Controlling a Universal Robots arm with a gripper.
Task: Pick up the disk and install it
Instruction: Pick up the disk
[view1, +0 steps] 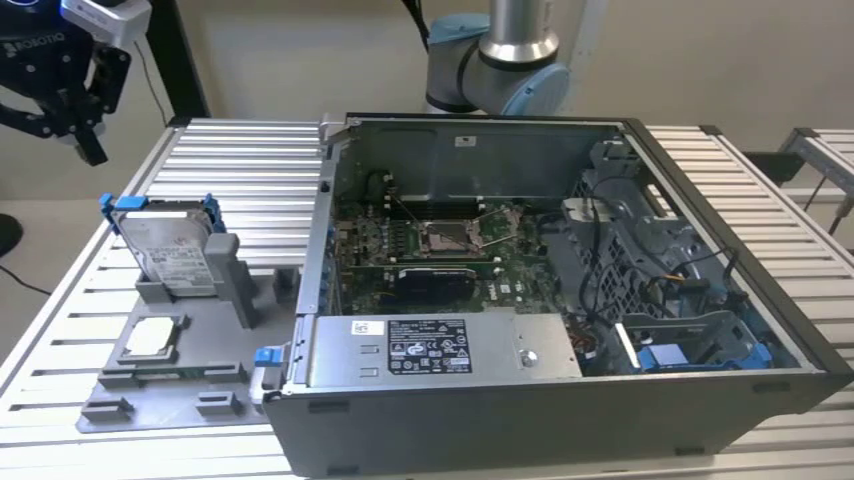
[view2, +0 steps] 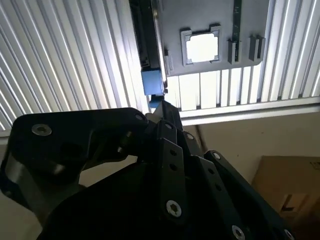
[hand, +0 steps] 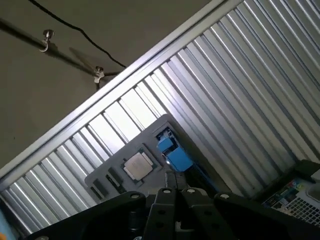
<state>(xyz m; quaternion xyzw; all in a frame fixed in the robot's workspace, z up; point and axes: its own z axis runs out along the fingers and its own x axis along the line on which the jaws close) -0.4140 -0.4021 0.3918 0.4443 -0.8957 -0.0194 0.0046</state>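
**Silver-grey disk (view1: 167, 245) waits in its holder, black gripper (view1: 83, 140) high above**

White printed label with dark small print covers the broad face of the flat rectangular metal disk, and a blue plastic bracket frames it. On the large grey box (view1: 441, 345) inside the open grey metal computer case (view1: 534, 410) there is a black label with white marks and a small white sticker beside it.

The disk stands on the ribbed aluminium table (view1: 254, 170), in a slot of the grey plastic fixture tray (view1: 160, 395), at the exterior view's left of the case. Its long axis is nearly upright, its lower end sits in the slot, and the labelled face looks toward the camera. A tall grey post (view1: 230, 275) of the fixture rises just beside it. A small square silver chip (view1: 150, 338) lies flat in a pocket of the same tray, near the disk.

The case wall stands between the disk and the inside of the case, where a green circuit board (view1: 400, 250) lies, and a bay with blue parts (view1: 681, 355) sits at the exterior view's right.

The gripper hangs in the air, well apart from the disk, and it touches nothing. Its fingers are together. In both wrist views the gripper (view2: 159, 106) (hand: 167, 180) points toward the blue bracket of the disk (view2: 152, 82) (hand: 172, 150), with the chip (view2: 202, 47) (hand: 137, 165) near it.
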